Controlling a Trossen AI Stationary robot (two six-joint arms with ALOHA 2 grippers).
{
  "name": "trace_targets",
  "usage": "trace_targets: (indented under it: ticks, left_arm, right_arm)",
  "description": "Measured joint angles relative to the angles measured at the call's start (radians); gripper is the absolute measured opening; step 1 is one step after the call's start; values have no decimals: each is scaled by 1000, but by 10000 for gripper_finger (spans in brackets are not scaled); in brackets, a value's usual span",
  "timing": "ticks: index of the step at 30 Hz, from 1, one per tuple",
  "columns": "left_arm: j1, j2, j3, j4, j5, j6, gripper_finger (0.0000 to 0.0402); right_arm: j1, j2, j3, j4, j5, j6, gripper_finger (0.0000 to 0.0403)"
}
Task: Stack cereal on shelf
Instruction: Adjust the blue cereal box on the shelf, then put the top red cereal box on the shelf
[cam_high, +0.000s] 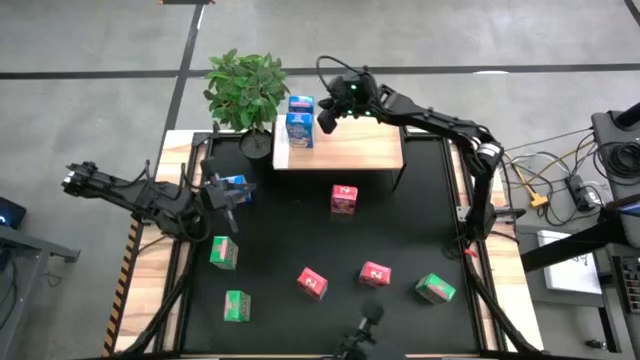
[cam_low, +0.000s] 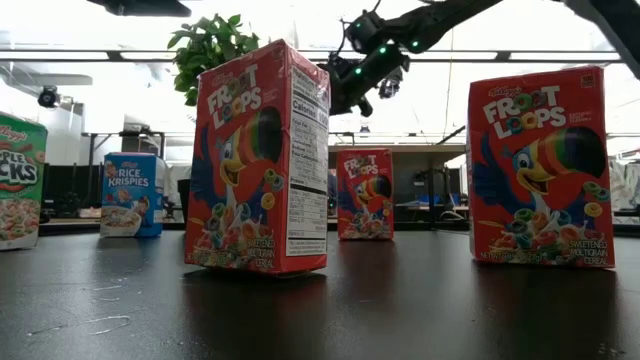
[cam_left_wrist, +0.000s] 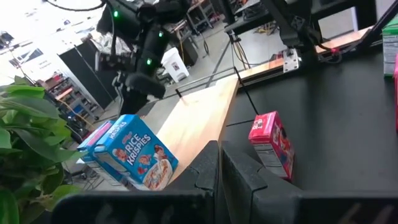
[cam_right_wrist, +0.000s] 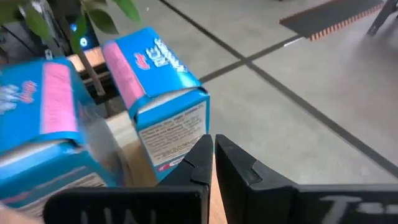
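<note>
High view: overhead, straight down, takes in whole tabletop (cam_high: 400, 230), both arms, shelf (cam_high: 345, 148) at far edge. Low view: at tabletop height, level toward room, red cartons (cam_low: 256, 160) very close. Left wrist view: forward across shelf toward right arm, blue cartons (cam_left_wrist: 134, 152) near. Right wrist view: nearly touching same blue cartons. Shelf shared by high and both wrist views.

two blue cereal cartons (cam_high: 299, 120) stand side by side on the light-wood shelf (cam_high: 360, 148). a third blue carton (cam_high: 233, 188) sits left on the mat; three red cartons (cam_high: 344, 199) and three green cartons (cam_high: 224, 252) stand scattered there.
</note>
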Motion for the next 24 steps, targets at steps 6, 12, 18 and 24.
trace_targets:
  ticks: [6,12,18,24]
  left_arm:
    - [0,-10,-2,0,0,-5,0]
    - [0,-9,-2,0,0,-5,0]
    - [0,-9,-7,0,0,-5,0]
    - [0,-7,-9,0,1,-5,0]
  right_arm:
    - [2,53,64,-2,-29,-3,9]
    - [2,59,79,-14,-24,-2,9]
    - [2,59,97,-43,-24,-3,9]
    - [29,42,207,-223,-22,-13,9]
